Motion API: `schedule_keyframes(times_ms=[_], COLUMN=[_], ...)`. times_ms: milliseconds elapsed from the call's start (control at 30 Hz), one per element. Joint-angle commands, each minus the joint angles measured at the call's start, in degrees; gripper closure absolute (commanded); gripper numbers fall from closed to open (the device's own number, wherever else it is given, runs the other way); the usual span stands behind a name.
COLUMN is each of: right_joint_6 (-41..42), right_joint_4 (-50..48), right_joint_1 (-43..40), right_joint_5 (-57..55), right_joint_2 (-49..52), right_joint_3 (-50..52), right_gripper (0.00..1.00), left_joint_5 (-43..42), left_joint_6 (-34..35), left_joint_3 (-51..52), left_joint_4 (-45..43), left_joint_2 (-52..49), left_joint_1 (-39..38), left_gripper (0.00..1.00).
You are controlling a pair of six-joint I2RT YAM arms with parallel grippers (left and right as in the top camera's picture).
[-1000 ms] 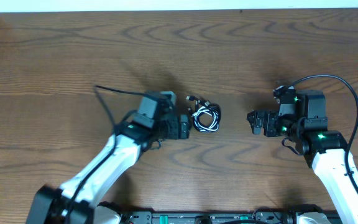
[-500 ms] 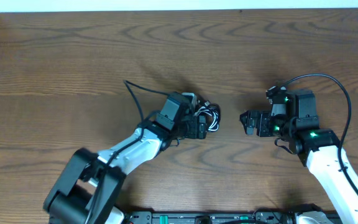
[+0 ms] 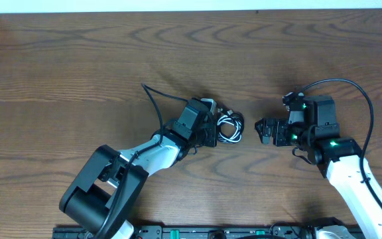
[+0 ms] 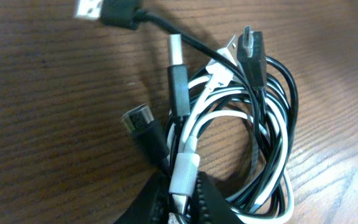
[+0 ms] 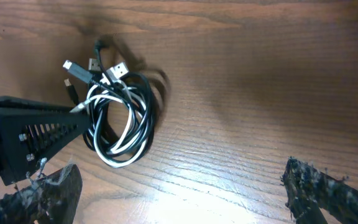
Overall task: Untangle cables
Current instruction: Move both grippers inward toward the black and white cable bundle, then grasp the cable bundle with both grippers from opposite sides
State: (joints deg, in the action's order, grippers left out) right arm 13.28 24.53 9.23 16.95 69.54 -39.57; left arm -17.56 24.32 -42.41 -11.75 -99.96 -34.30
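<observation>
My left gripper (image 3: 212, 133) lies low on the dark wooden table (image 3: 78, 60), near the middle, reaching right into the small coiled bundle (image 3: 229, 127) of at least three cords. Its fingers (image 4: 145, 208) are pressed together on the thin white cord (image 4: 185, 171), pinching it at its white plug sleeve, which my left wrist view shows at its near edge. The thin black cords loop around and through the white one; all are wound in the same tight coil and cross several times; I cannot tell which strand lies on top at each crossing. The plug ends fan out on the far side of the coil; a black flat plug with a silver tip (image 4: 104, 11) lies furthest left, clear of the loops; a small black plug (image 4: 253, 53) rests on the far right part of the coil.

From above, the coiled bundle sits at my left fingertips, between my two grippers. My right gripper (image 3: 264, 130) is to the right of it, near but apart, pointing left toward it; its fingers (image 5: 48, 193) are spread wide, one at each near corner of my right wrist view, with bare wood between them; in that view the coil lies to the far left, beside the dark body of my left gripper.
</observation>
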Motion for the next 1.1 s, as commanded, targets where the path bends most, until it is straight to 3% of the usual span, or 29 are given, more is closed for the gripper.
schedule_keyframes(times_ms=[0, 233, 500, 633, 800, 967, 1067], right_joint_6=[0.87, 3.39, 5.64, 10.03, 10.29, 10.45, 10.49], right_joint_4=[-0.15, 1.03, -1.60, -3.39, -7.32, -8.24, -8.37], right_joint_1=[0.31, 0.83, 6.69, 8.83, 11.21, 12.20, 12.20], right_joint_5=[-0.42, -0.15, 1.42, 2.12, 7.13, 7.39, 7.41], right_joint_2=[0.24, 0.98, 8.68, 14.25, 19.45, 21.24, 21.22], right_joint_3=[-1.03, -0.81, -0.76, -0.76, -0.76, -0.76, -0.76], right_gripper=[0.01, 0.02, 0.28, 0.32, 0.49, 0.85, 0.94], left_joint_5=[0.66, -7.85, -10.32, -10.32, -10.32, -10.32, -10.34], left_joint_6=[-0.02, 0.02, -0.02, -0.02, -0.02, -0.04, -1.66], left_joint_3=[0.00, 0.00, 0.00, 0.00, 0.00, 0.00, -0.07], left_joint_4=[2.03, 4.35, 10.73, 10.69, 10.88, 10.84, 11.41], left_joint_2=[-0.39, -0.37, -0.37, -0.37, -0.37, -0.35, 0.70], left_joint_1=[-0.13, -0.20, -0.17, -0.17, -0.17, -0.15, 0.74], left_gripper=[0.92, 0.93, 0.92, 0.92, 0.92, 0.93, 0.93])
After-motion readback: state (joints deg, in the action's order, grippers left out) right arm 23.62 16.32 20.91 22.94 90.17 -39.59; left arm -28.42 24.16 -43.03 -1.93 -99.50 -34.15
